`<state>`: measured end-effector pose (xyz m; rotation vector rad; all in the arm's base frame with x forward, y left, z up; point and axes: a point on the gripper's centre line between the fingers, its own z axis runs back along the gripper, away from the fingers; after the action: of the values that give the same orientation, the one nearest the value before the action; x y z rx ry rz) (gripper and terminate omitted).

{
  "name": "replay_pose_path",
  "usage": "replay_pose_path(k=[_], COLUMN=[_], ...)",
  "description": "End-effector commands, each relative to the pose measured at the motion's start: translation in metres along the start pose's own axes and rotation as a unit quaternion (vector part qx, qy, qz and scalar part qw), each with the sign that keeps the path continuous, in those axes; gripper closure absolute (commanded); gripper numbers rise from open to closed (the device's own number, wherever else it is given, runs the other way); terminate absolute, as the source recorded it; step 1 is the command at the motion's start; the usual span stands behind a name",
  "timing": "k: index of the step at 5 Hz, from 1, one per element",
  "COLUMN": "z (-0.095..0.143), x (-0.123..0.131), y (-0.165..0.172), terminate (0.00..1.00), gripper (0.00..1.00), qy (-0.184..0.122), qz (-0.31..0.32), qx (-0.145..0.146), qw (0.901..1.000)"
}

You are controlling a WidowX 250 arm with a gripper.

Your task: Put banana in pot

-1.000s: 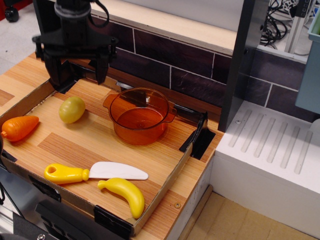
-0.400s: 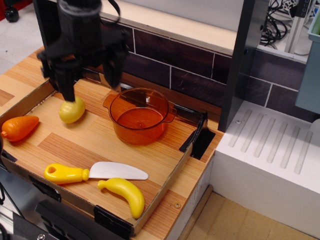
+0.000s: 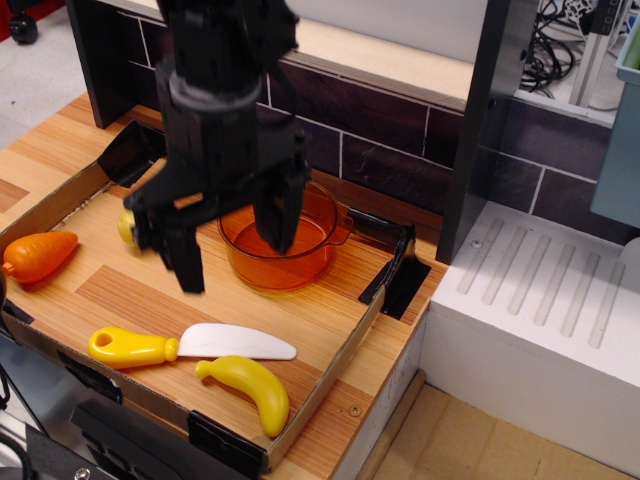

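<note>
The yellow banana point(image 3: 250, 388) lies at the front edge of the wooden tray, just below the toy knife. The translucent orange pot point(image 3: 300, 248) stands at the tray's back middle, partly hidden by my arm. My black gripper point(image 3: 235, 257) hangs open and empty above the tray's middle. Its left finger is over bare wood and its right finger is in front of the pot. It is well above and behind the banana.
A white toy knife with a yellow handle point(image 3: 185, 344) lies beside the banana. An orange carrot point(image 3: 38, 254) lies at the left. A yellow-green fruit point(image 3: 127, 227) is mostly hidden behind the gripper. The tray has a raised cardboard rim point(image 3: 330, 375). A white ridged drainer point(image 3: 545, 300) lies to the right.
The gripper has moved from the tray's back left corner forward and to the right, towards the tray's middle. It stays open. The objects have not moved.
</note>
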<state>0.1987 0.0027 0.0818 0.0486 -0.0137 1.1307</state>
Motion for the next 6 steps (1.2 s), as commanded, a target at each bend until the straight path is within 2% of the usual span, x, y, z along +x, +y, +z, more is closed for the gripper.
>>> replay_pose_path(k=[1,3,5,6], z=[-0.029,-0.062,-0.079,-0.080], x=[-0.022,-0.030,-0.032,-0.032], y=[-0.011,-0.008,-0.002,-0.001], terminate=[0.00,0.00,0.00,0.00], gripper=[0.00,0.00,0.00,1.00], qy=[-0.014,-0.033,-0.039,-0.043], qz=[-0.009,0.012,0.007,0.004], qx=[-0.010,0.004,0.009,0.000], qw=[0.9998,0.9994,0.9992,0.9991])
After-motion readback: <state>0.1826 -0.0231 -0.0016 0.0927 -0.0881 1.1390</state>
